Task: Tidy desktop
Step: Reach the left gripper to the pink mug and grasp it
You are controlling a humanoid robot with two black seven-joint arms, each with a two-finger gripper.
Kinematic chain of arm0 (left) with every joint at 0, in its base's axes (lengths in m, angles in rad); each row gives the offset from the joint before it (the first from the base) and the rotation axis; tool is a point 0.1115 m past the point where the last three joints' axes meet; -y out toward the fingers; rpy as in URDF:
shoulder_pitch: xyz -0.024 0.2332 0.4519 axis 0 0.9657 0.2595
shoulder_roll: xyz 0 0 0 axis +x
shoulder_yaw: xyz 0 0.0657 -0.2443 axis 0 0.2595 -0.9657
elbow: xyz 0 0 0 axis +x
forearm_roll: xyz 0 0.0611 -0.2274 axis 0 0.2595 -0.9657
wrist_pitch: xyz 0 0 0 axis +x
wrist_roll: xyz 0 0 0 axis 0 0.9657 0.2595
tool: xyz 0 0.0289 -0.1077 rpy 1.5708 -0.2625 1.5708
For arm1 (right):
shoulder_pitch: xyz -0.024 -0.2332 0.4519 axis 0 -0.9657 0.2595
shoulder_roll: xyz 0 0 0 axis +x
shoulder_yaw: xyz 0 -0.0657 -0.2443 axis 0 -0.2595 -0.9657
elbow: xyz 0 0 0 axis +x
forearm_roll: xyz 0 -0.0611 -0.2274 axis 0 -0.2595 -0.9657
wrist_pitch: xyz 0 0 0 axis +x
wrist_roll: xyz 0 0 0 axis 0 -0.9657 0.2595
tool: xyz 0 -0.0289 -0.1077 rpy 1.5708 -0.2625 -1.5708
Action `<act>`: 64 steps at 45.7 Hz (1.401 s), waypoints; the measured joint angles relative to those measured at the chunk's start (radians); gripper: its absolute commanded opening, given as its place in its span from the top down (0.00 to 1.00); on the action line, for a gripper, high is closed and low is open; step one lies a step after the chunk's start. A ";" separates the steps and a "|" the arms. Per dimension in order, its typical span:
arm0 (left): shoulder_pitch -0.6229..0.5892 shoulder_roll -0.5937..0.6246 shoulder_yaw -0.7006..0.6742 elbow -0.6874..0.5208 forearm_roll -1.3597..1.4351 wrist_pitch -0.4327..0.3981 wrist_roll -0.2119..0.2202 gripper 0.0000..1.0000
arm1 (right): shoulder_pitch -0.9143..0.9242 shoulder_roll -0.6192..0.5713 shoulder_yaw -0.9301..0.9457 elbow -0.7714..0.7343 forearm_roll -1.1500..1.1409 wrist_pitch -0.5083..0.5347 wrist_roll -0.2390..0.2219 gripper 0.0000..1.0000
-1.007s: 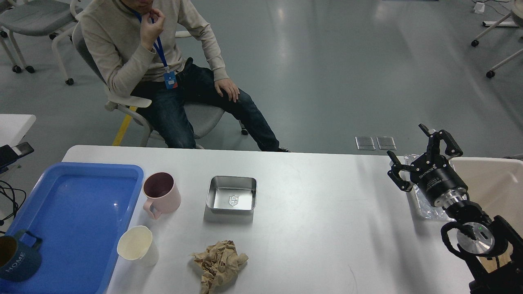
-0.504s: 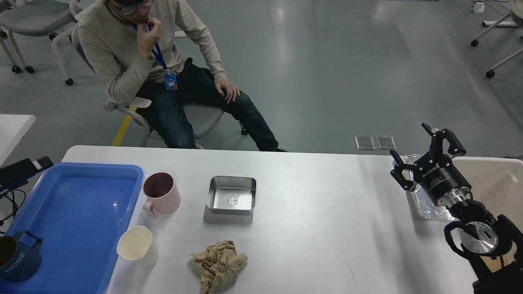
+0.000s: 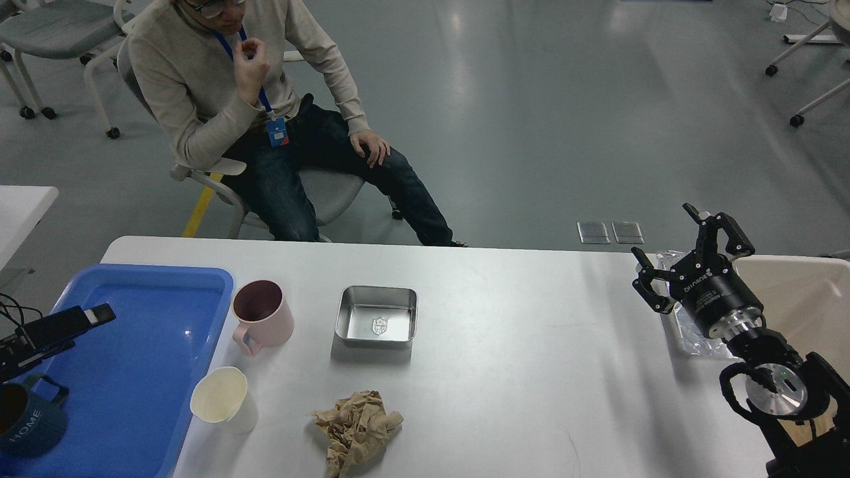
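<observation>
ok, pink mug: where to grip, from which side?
Pinch the pink mug by its rim wall from above. It stands upright with its mouth open, and its handle points toward the paper cup, so take the far rim. The tray crowds its left.

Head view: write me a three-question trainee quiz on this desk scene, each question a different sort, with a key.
1. True or false: the pink mug stands inside the blue tray.
2. What lies nearest the desktop's front edge? A) steel container B) crumpled brown paper C) pink mug
3. Fill in: the right hand is ____, holding nothing.

Key: 1 false, it stands on the desktop beside the tray. 2 B. 3 open.
</observation>
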 measured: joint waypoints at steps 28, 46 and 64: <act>-0.600 -0.225 0.490 0.303 0.095 -0.072 0.008 0.04 | -0.019 0.001 0.001 0.001 0.000 0.000 0.001 0.00; -0.739 -0.385 0.642 0.440 0.104 -0.072 0.010 0.04 | -0.027 -0.003 0.006 0.002 0.000 0.000 0.003 0.00; -0.801 -0.510 0.717 0.590 0.107 -0.066 0.008 0.06 | -0.038 -0.003 0.008 0.002 0.000 0.011 0.003 0.00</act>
